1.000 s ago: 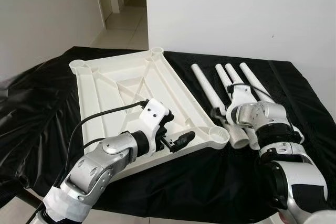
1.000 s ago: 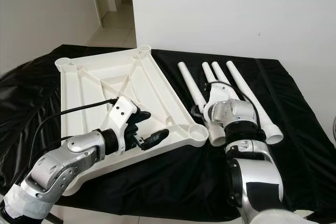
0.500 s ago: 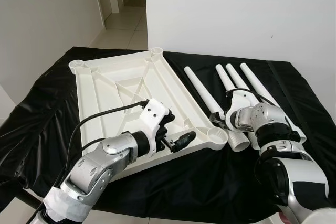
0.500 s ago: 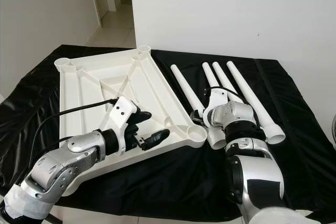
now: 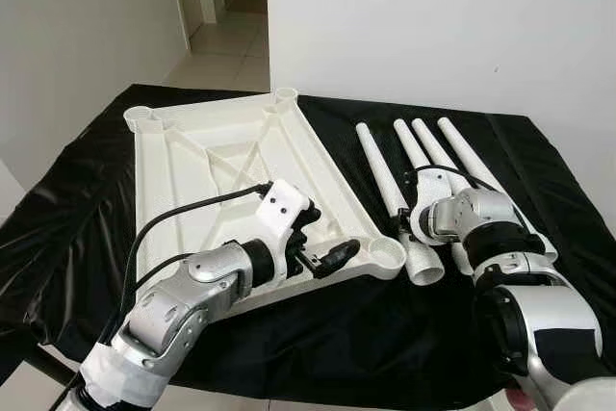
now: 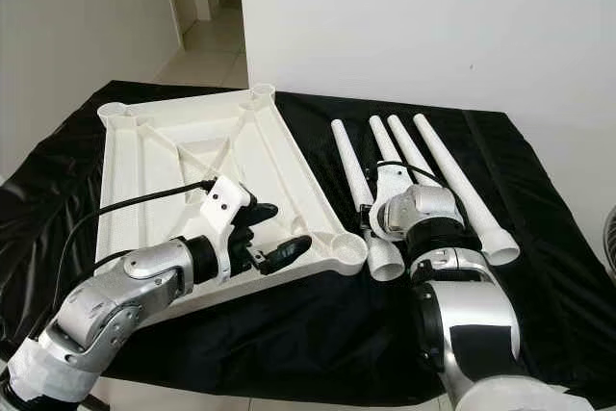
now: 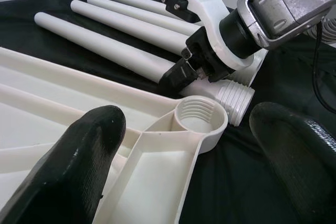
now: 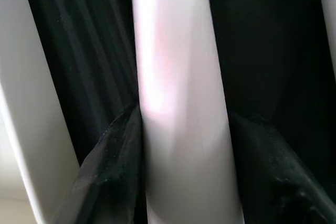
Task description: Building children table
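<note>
A white tabletop (image 5: 192, 170) lies upside down on the black cloth, with a threaded corner socket (image 5: 387, 257) nearest me. My left gripper (image 5: 318, 241) hovers open over the tabletop's near rim, just left of that socket (image 7: 199, 116). My right gripper (image 5: 409, 223) is shut on the leftmost white leg (image 5: 380, 170). In the right wrist view both fingers (image 8: 110, 171) press on this leg (image 8: 178, 87). The leg's threaded end (image 5: 423, 265) rests on the cloth right beside the socket, outside it.
Three more white legs (image 5: 472, 156) lie side by side to the right of the held one. A white wall stands behind the table, and a doorway (image 5: 226, 7) opens at the back left. The black cloth (image 5: 366, 334) drapes over the near edge.
The held leg's far end swung left, then back right, and its threaded end has come closer to me. My left gripper has stayed open in the same place.
</note>
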